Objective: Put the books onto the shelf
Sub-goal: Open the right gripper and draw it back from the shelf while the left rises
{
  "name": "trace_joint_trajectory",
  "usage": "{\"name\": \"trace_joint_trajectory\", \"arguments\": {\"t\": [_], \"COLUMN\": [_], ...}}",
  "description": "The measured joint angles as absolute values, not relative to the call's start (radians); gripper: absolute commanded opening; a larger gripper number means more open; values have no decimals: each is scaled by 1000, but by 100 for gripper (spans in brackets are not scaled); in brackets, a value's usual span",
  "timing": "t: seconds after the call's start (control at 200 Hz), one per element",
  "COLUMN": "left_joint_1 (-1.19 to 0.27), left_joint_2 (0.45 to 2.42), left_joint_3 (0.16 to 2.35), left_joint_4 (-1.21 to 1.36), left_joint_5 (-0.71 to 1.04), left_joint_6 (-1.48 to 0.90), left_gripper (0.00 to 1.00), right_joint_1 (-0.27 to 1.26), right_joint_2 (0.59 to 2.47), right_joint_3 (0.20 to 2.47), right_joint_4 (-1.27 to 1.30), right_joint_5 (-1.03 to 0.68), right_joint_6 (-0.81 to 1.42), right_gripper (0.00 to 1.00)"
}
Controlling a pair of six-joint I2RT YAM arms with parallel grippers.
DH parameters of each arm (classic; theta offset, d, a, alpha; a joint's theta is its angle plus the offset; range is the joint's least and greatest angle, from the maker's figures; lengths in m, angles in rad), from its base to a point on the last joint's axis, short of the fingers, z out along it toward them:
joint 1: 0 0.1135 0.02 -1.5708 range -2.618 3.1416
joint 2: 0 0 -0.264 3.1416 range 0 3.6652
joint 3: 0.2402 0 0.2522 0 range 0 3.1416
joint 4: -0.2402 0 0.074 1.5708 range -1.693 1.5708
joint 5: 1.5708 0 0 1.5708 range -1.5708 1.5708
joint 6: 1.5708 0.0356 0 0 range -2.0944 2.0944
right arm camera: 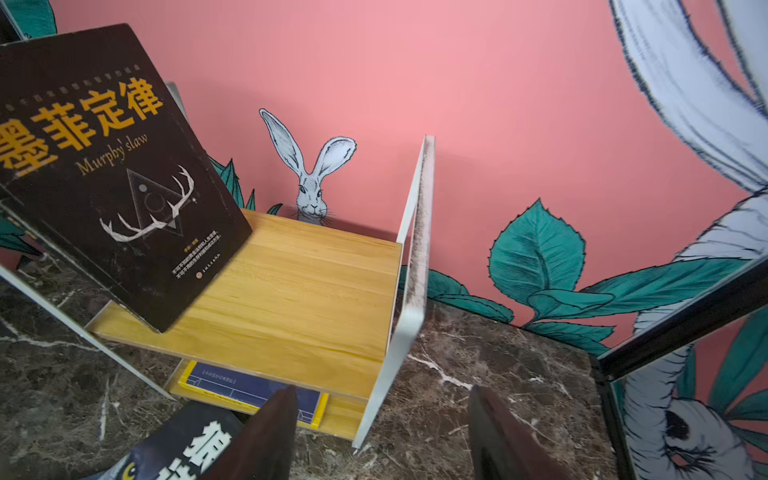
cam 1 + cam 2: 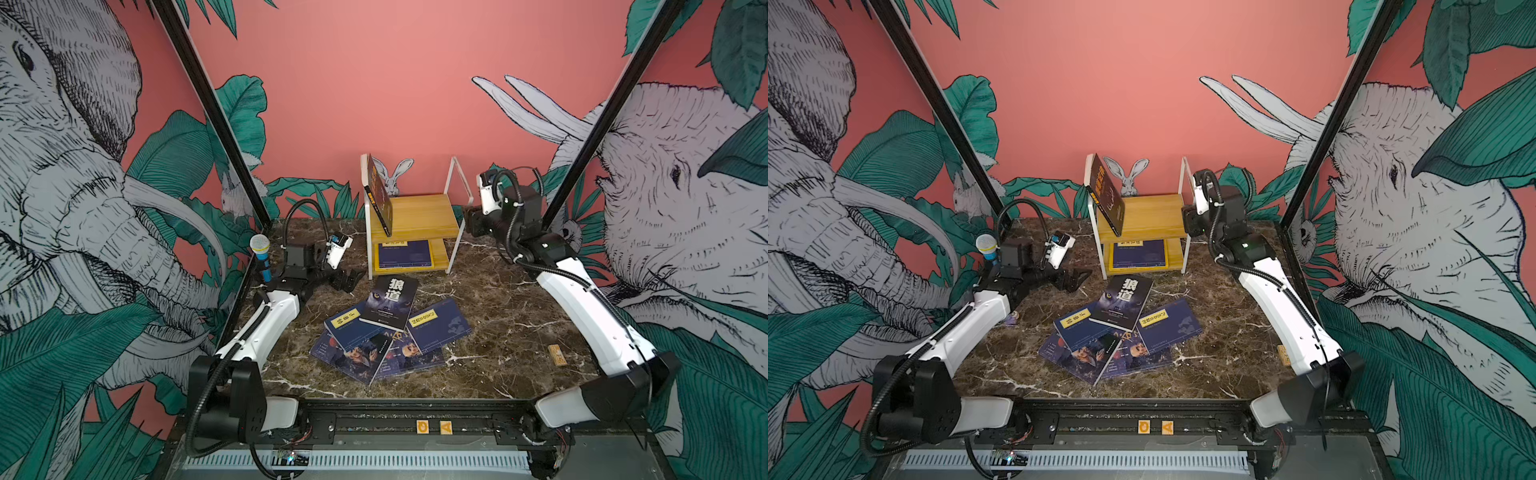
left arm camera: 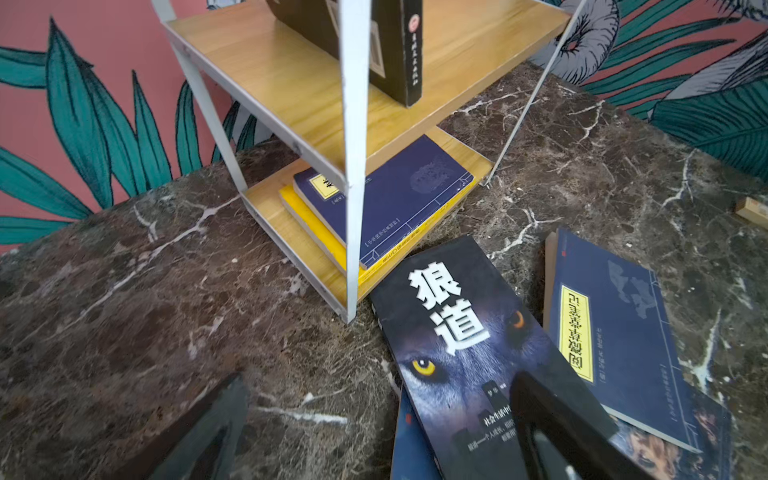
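— What sits closest to the lens?
— In the right wrist view, the right gripper (image 1: 384, 392). Its jaws stand apart with nothing between them, beside the shelf (image 1: 299, 299), just outside its white side frame.
— And the left gripper (image 3: 380, 382)?
— Its jaws are spread wide and empty, low over the table (image 2: 498, 299), next to the wolf book (image 3: 469, 340).
— What does the shelf hold?
— On the top board one brown book (image 1: 104, 166) leans against the left frame, and the rest of that board is bare. On the bottom board a navy book (image 2: 405, 253) lies flat on a yellow book (image 3: 299, 208).
— And the other books?
— They are fanned in a pile (image 2: 374, 345) on the table in front of the shelf. The wolf book lies on top, with navy ones underneath, two with yellow labels and two with portraits. The wolf book's far corner lies just beside the shelf's front foot.
— Any free room?
— The table is bare to the right of the pile as far as a small wooden block (image 2: 557, 355). A microphone (image 2: 261, 257) stands at the left edge.
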State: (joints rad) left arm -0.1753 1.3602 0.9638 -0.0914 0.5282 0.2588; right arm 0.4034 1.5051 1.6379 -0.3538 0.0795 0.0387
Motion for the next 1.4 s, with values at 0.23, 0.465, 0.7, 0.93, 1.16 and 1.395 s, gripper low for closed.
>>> {"name": "trace_joint_trajectory", "arguments": {"t": [0.23, 0.465, 0.7, 0.93, 1.16, 1.395], "left_joint_1": [-189, -189, -195, -196, -196, -194], "left_joint_2": [1473, 1596, 1663, 1686, 1694, 1515], "left_joint_3": [1017, 1131, 1208, 1250, 1260, 1159], "left_joint_4": [39, 118, 144, 163, 154, 20], "left_joint_5": [507, 440, 398, 366, 349, 337], "left_joint_6": [259, 245, 210, 194, 168, 104], "left_gripper": [100, 99, 99, 100, 99, 99], "right_joint_1": [352, 345, 340, 345, 348, 348], "right_joint_2": [1653, 1666, 1631, 1570, 1517, 1362], "right_joint_3": [1697, 1655, 1581, 1515, 1474, 1412], "right_joint_4": [-324, -245, -170, -167, -156, -167], "right_joint_5": [18, -19, -30, -35, -57, -28], "right_joint_6": [186, 263, 265, 241, 278, 269], "right_gripper": [54, 29, 13, 13, 47, 58]}}
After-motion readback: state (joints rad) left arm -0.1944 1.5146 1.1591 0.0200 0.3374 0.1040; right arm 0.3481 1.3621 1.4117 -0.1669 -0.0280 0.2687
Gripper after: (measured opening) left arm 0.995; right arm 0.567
